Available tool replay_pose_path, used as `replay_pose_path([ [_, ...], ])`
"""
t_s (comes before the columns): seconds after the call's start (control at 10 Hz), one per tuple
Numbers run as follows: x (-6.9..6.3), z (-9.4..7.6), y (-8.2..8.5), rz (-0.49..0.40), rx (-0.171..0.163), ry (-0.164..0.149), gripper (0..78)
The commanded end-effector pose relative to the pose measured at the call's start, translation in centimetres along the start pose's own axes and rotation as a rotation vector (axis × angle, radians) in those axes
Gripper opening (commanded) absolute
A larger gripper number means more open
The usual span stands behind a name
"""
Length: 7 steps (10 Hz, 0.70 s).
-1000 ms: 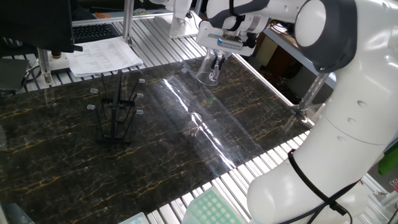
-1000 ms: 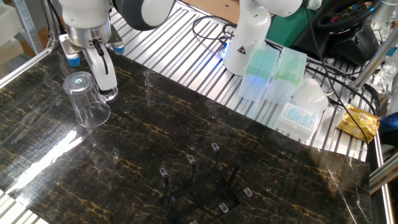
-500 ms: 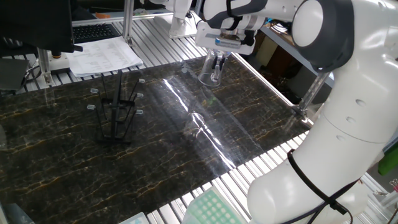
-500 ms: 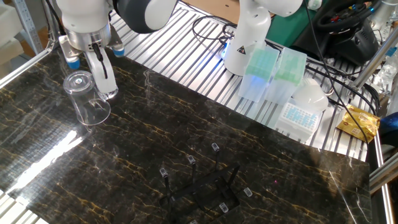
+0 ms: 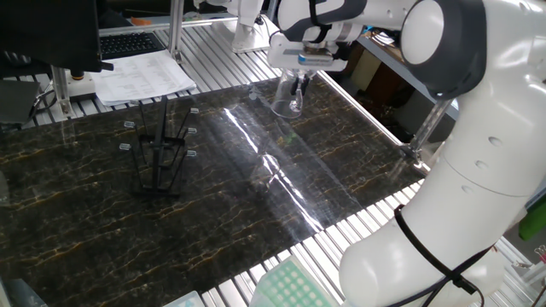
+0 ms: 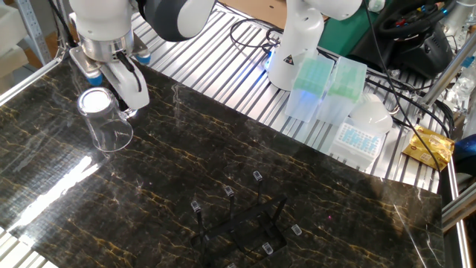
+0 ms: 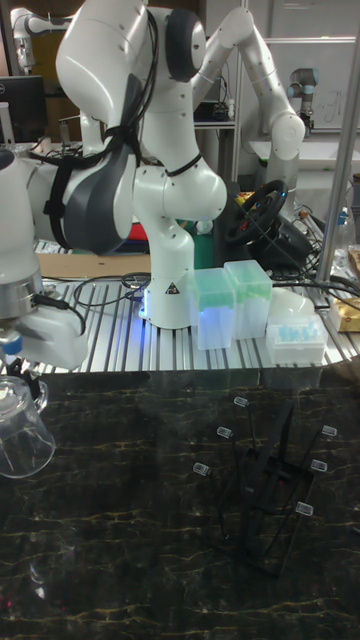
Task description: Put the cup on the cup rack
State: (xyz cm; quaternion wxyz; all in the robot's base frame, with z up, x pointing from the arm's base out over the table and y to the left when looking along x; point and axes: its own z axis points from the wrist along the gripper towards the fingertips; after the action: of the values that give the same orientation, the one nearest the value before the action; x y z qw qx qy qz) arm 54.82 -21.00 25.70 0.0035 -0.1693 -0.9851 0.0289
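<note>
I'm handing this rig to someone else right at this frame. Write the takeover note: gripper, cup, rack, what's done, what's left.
Gripper: at the cup's handle; it appears shut on the handle.
Cup: clear glass, tilted, at the far end of the dark marble table from the rack. In the tall fixed view it appears lifted off the surface.
Cup rack: black wire stand, upright on the table, prongs bare, well apart from the cup.
Done: cup apparently grasped and raised.
Left: carry it across to the rack and hang it on a prong, then release.
</note>
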Motion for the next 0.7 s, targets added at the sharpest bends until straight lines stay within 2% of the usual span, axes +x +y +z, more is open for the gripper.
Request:
replay_pose_path([
  [0.1, 0.4, -1.4, 2.1, -0.101, 0.020, 0.020, 1.1],
  [0.4, 1.8, -3.0, 5.7, -0.088, 0.030, 0.024, 1.1],
  [0.6, 3.1, -4.0, 8.5, -0.067, 0.033, 0.022, 1.1],
  [0.7, 3.2, -4.1, 8.7, -0.066, 0.035, 0.021, 1.1],
])
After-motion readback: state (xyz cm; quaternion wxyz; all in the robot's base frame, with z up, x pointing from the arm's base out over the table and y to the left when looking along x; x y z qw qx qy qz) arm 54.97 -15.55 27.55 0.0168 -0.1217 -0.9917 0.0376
